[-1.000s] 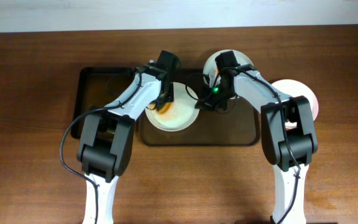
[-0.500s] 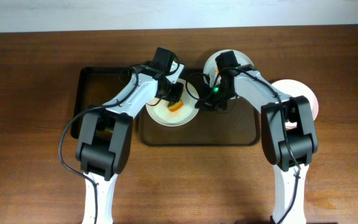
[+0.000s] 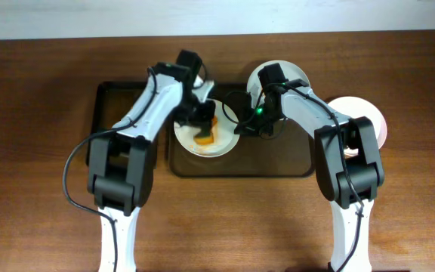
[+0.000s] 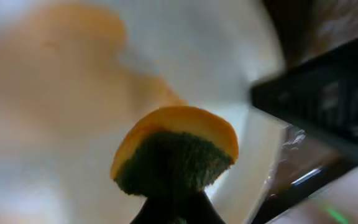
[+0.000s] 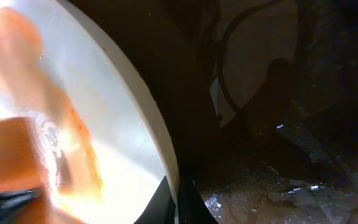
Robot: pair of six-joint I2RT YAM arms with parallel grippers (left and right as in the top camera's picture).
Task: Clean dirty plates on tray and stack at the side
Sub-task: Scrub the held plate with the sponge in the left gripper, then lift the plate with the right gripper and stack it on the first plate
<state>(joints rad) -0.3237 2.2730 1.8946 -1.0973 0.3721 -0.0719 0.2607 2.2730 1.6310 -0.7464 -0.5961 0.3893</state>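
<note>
A dirty plate (image 3: 222, 143) with orange smears lies on the brown tray (image 3: 240, 165). My left gripper (image 3: 201, 119) is shut on an orange sponge (image 3: 205, 136) with a green scouring side and presses it on this plate. The left wrist view shows the sponge (image 4: 179, 155) in the gripper (image 4: 176, 208) against the smeared plate (image 4: 55, 124). My right gripper (image 3: 242, 127) is shut on the plate's right rim; the right wrist view shows the rim (image 5: 160, 143) pinched in the gripper (image 5: 178, 202). A second plate (image 3: 293, 74) lies at the tray's back, partly under the right arm.
A pale plate (image 3: 368, 113) sits on the table to the right of the tray. A narrower black tray (image 3: 115, 102) lies to the left, under the left arm. The dark tray floor (image 5: 278, 186) shows wet spots in the right wrist view.
My left gripper has swept the sponge across the plate, first right, then back toward the middle, and its wrist has swung to the left. The right gripper has kept hold of the rim.
</note>
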